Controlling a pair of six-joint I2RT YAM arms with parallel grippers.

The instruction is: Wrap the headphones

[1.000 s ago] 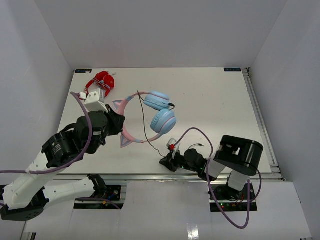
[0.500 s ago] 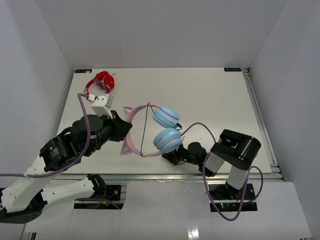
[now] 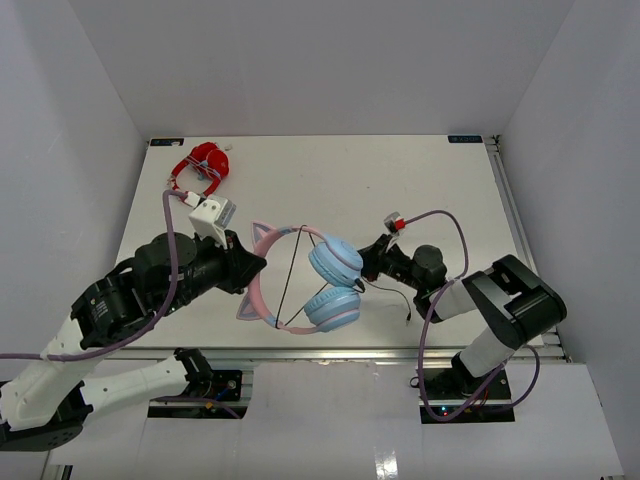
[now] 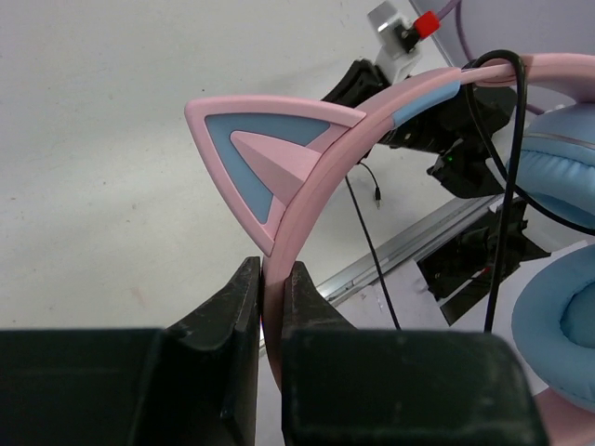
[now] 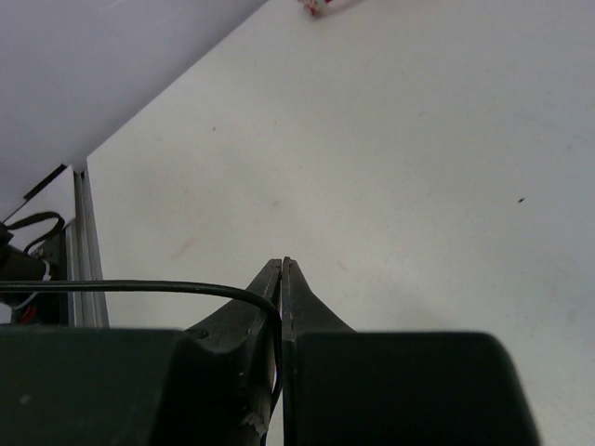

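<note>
**A:** From the top, where are the headphones [image 3: 300, 285]?

**B:** They sit near the counter's [image 3: 380, 180] six-o'clock edge, midway between the two arms. The left claw [image 3: 258, 266] meets the pink band [image 3: 255, 295] at nine o'clock. The right claw [image 3: 368, 262] sits at three, just beside the blue cups [image 3: 335, 262]. The cable [image 3: 285, 275] crosses the band's arc, and its plug [image 3: 408, 317] lies loose at four o'clock. A red pair [image 3: 203, 168] rests well apart at eleven.

**A:** And the left wrist?

**B:** The left claw is clamped narrow on the band, just below a cat ear [image 4: 265, 167]. The cups show at three o'clock, and the cable loops over the band at one.

**A:** Right wrist?

**B:** The right claw's fingers are pressed together, pinching the cable. From there the cable runs out toward nine o'clock above the counter.
</note>
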